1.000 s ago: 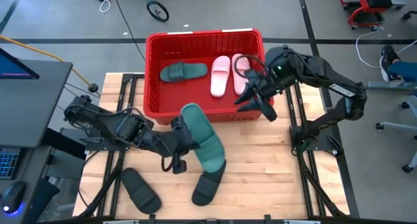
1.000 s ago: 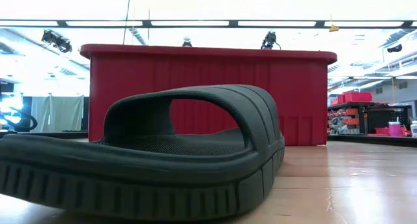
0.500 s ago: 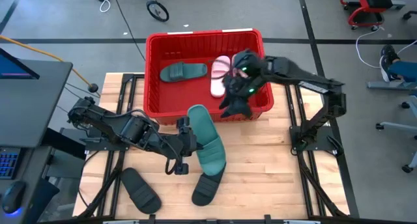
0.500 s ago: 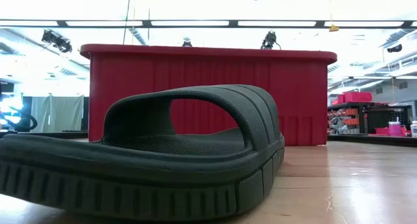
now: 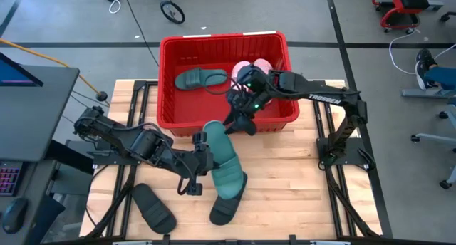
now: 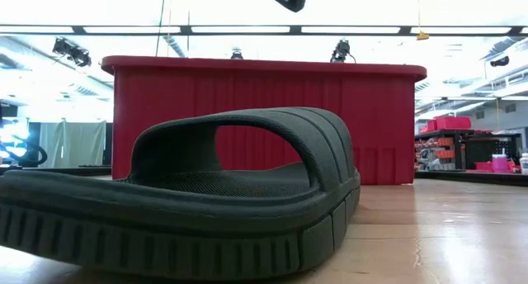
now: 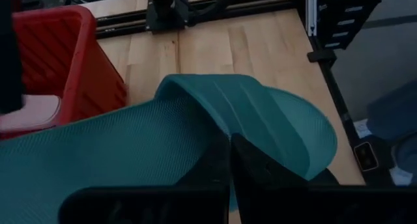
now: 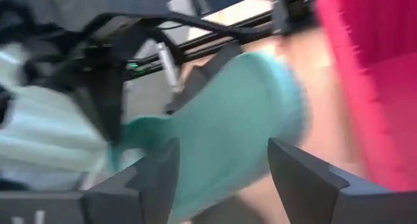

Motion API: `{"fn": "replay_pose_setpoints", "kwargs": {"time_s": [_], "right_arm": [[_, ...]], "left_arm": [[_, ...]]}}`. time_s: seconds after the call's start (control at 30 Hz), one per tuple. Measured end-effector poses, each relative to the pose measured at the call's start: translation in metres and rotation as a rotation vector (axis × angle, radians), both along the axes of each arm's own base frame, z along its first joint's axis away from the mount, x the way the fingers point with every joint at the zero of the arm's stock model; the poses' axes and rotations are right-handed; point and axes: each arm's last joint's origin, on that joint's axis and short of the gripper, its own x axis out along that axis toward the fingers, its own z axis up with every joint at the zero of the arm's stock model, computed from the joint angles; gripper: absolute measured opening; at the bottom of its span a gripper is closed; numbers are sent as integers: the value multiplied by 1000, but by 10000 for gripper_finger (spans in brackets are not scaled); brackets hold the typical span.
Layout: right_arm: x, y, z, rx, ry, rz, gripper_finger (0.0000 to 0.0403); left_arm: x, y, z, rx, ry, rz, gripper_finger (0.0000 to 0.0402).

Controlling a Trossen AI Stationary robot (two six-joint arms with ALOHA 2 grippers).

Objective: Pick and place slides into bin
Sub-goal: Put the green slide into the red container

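Clamping tight on a green slide (image 5: 222,154), the left claw (image 5: 201,151) has its fingers (image 7: 251,162) pressed together through the sandal's edge, and its own wrist camera shows the ribbed footbed and wide strap filling the view, lifted just in front of the red bin (image 5: 168,81). From overhead that same slide slants from the bin's front wall out over the wooden surface (image 5: 299,195), its lower end overlapping a black slide (image 5: 225,206) that lies flat there; a second black slide (image 5: 153,207) lies apart toward the left front corner. The right claw (image 5: 241,122) hangs spread wide and empty over the bin's front rim, close above the held sandal; its wrist camera, blurred, looks between its two parted fingers (image 8: 156,168) at the green sole and a slice of red wall, which the overhead picture cannot give. Inside the bin, the overhead view shows another green slide (image 5: 199,78) lying flat at the back left and two pale pink slides (image 5: 251,65) partly hidden behind the right arm. The table-level camera sees none of that: a dark slide (image 6: 190,201) looms huge in front, the bin's ribbed wall (image 6: 388,127) stands behind it, and a bit of dark arm pokes in at the top. White lettering on the right forearm (image 5: 318,97) reads TROSSEN.
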Motion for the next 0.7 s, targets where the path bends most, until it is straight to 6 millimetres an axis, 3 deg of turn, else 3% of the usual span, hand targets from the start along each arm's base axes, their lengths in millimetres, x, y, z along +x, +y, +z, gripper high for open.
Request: {"fn": "replay_pose_setpoints", "kwargs": {"time_s": [0.17,0.3,0.7], "right_arm": [[-14,-11,14,-151,-56,-85,231],[-23,-19,23,-174,-78,-136,234],[-16,-16,-3,-24,20,-74,258]], "left_arm": [[-4,-6,-1,-30,11,1,4],[-5,-9,-1,-29,13,-10,4],[-4,-6,-1,-3,11,-12,4]]}}
